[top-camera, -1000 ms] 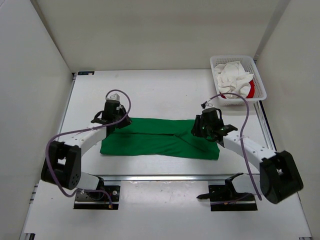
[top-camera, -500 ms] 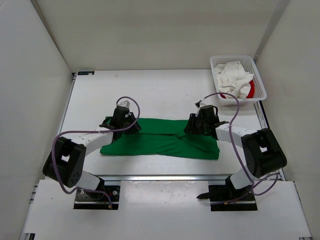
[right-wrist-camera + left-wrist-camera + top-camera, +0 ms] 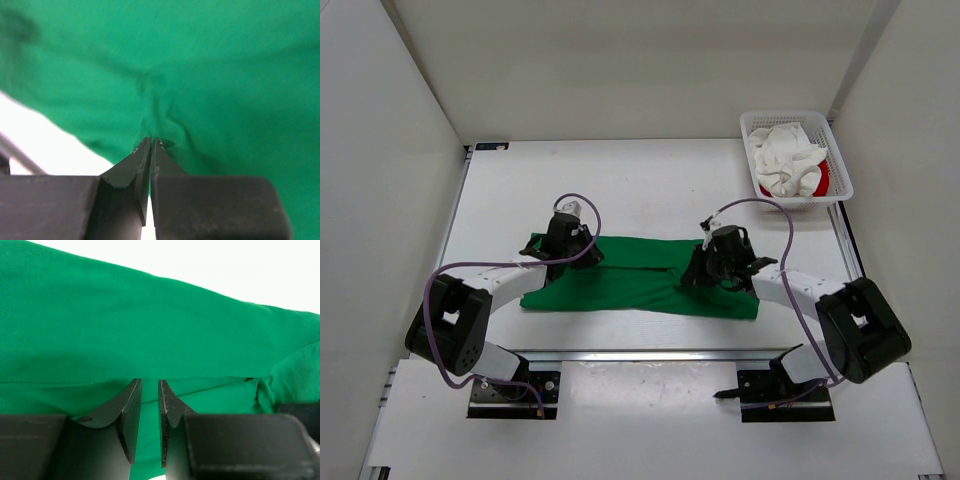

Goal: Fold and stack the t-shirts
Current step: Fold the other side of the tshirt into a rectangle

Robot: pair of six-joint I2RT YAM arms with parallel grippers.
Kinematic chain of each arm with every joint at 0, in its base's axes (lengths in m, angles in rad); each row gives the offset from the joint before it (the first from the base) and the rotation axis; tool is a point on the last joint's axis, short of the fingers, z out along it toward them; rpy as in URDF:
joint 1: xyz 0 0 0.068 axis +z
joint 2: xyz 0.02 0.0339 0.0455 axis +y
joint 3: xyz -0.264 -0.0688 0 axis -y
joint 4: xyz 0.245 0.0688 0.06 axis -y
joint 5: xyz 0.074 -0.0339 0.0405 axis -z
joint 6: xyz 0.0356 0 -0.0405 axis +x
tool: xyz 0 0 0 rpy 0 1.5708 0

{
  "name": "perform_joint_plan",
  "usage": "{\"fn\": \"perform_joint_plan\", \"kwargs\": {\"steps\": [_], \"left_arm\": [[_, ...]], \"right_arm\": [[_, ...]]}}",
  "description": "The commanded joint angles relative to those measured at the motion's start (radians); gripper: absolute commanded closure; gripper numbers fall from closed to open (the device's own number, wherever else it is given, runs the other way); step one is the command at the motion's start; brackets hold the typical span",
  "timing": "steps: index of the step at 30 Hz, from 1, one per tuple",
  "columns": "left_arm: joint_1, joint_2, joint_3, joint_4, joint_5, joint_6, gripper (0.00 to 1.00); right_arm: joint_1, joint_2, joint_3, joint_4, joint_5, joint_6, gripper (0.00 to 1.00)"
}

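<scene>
From above, both arms' wrists cover their own fingertips, so only the wrist cameras show the grips. The green t-shirt [image 3: 640,285] lies flat as a long folded band across the middle of the surface [image 3: 640,190], and parts of its far edge are hidden under the two wrists.

In the basket [image 3: 842,170] at the far right corner, the white t-shirt [image 3: 785,160] is crumpled on top. Only a sliver of the red t-shirt [image 3: 821,180] shows beneath it.

The right wrist view is soft and blurred. The right gripper [image 3: 151,142] is clenched, with a small pucker of green cloth gathered at its tips.

The left gripper [image 3: 150,385] has its jaws a narrow gap apart at a fold line. I cannot tell whether any cloth is pinched between them.

Half a second ago the right gripper [image 3: 705,268] sat over the shirt near the fold line. It is now slightly nearer and still over the cloth, and its elbow has swung out to the right. The left gripper [image 3: 563,250] sits where it did then, though a second ago it was further left. The shirt's outline looks unchanged.
</scene>
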Motion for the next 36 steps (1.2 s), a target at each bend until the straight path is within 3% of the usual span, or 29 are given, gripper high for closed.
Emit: {"fn": "perform_joint_plan", "kwargs": {"steps": [1, 3, 9, 13, 17, 18, 21, 23, 26, 30, 36], "left_arm": [[-0.013, -0.043, 0.032, 0.011, 0.017, -0.013, 0.69], [-0.012, -0.041, 0.054, 0.016, 0.01, -0.013, 0.69], [-0.001, -0.043, 0.1, 0.008, 0.026, -0.021, 0.69], [-0.006, -0.029, 0.121, 0.014, 0.033, -0.025, 0.68], [-0.041, 0.05, 0.141, 0.049, 0.039, -0.042, 0.68], [-0.041, 0.069, 0.147, 0.053, 0.048, -0.039, 0.69], [-0.01, 0.13, 0.169, 0.071, 0.077, -0.065, 0.69], [0.014, 0.16, 0.172, 0.082, 0.097, -0.079, 0.69], [0.06, 0.181, 0.157, 0.108, 0.12, -0.096, 0.7], [0.134, 0.204, 0.082, 0.173, 0.184, -0.136, 0.7], [0.244, 0.195, -0.023, 0.232, 0.24, -0.191, 0.7]], "right_arm": [[0.062, -0.065, -0.024, -0.056, 0.051, 0.063, 1.0], [0.094, -0.073, -0.038, -0.069, 0.045, 0.093, 1.0], [0.166, -0.125, 0.025, -0.125, 0.028, 0.093, 0.78], [0.077, -0.22, 0.036, -0.159, 0.043, 0.067, 0.74], [-0.125, -0.254, -0.018, -0.127, 0.098, 0.058, 0.97], [-0.156, -0.249, -0.022, -0.121, 0.095, 0.037, 0.99], [-0.33, -0.206, -0.022, -0.08, 0.115, 0.018, 0.95], [-0.381, -0.167, -0.022, -0.031, 0.138, 0.018, 0.82], [-0.431, -0.099, 0.013, -0.029, 0.138, 0.02, 0.78], [-0.458, 0.013, 0.037, 0.017, 0.121, 0.027, 0.82], [-0.51, 0.099, 0.019, 0.035, 0.109, 0.052, 0.98]]}}
